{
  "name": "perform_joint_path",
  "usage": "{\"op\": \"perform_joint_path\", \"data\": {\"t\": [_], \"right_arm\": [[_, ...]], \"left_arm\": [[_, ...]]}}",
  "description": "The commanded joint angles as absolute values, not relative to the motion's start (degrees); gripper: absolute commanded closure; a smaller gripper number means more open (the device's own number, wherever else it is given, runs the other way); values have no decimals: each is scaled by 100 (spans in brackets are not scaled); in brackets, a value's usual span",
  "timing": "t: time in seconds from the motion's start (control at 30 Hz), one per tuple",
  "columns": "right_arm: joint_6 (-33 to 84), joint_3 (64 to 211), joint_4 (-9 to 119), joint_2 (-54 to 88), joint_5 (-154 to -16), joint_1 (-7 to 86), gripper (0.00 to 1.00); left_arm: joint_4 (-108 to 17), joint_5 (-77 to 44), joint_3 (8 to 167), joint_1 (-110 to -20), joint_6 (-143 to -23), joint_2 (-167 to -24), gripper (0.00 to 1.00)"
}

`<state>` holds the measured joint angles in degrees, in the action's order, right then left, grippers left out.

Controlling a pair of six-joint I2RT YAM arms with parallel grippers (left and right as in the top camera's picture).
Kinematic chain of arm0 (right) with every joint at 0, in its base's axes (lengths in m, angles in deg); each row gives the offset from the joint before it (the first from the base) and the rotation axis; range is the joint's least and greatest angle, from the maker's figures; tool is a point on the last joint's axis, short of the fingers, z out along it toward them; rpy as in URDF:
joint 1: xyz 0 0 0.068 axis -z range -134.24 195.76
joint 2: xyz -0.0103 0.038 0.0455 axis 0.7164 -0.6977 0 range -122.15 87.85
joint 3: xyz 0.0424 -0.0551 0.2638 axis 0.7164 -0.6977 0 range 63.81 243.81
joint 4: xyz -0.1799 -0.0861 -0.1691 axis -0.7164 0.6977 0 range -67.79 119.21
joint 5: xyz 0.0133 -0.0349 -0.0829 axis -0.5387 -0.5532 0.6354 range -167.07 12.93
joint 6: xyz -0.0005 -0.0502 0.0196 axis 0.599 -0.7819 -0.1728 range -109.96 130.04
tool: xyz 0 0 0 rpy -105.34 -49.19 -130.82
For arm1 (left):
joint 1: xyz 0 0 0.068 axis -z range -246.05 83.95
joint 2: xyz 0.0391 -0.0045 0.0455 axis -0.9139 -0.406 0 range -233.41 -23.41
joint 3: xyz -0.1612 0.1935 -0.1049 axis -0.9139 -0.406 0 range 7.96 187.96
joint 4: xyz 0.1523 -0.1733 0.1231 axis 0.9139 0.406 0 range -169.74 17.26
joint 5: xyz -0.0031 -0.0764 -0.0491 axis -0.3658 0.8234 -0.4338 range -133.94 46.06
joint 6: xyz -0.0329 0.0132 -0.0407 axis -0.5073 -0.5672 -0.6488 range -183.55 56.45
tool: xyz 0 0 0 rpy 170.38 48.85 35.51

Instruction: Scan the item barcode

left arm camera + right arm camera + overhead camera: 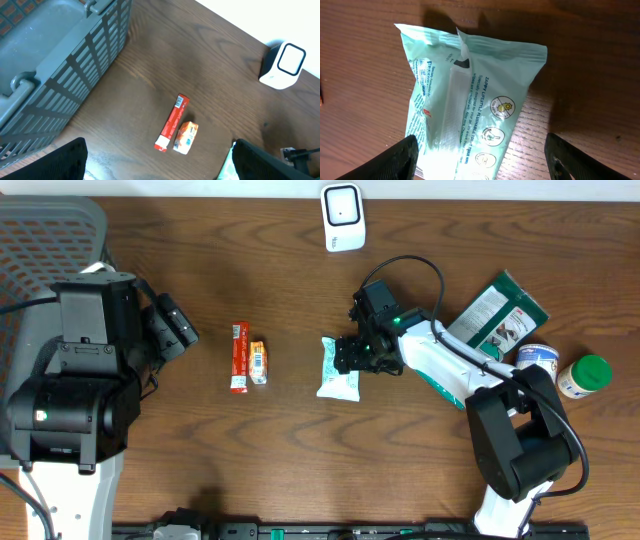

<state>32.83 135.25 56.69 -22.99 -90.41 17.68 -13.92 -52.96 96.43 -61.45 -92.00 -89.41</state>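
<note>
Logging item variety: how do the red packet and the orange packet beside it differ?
The red packet is long and thin; the orange packet is short and stubby. The red packet has white ends; the orange packet is mottled orange and white. Both lie flat, side by side.

table (270, 290): dark wood grain | far edge: white surface (200, 188) | light: even

wipes pack (338, 370) 1 | scanner (343, 217) 1 | basket (85, 65) 1 | red bar (238, 357) 1
</note>
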Motion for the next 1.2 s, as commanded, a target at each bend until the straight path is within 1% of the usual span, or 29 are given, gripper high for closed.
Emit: {"op": "perform_joint_path", "data": {"t": [0.0,0.67,1.17], "right_arm": [[3204,13503,5674,-2306,-9089,1755,23],[3204,13503,5713,-2306,-9089,1757,23],[3206,13503,5717,-2306,-9179,1759,20]], "left_arm": [[-1376,-5363,9708,-6160,-9143,-8939,10],[-1374,-5363,9708,-6160,-9143,-8939,10],[-1376,-5363,9708,-6160,-9143,-8939,10]]}}
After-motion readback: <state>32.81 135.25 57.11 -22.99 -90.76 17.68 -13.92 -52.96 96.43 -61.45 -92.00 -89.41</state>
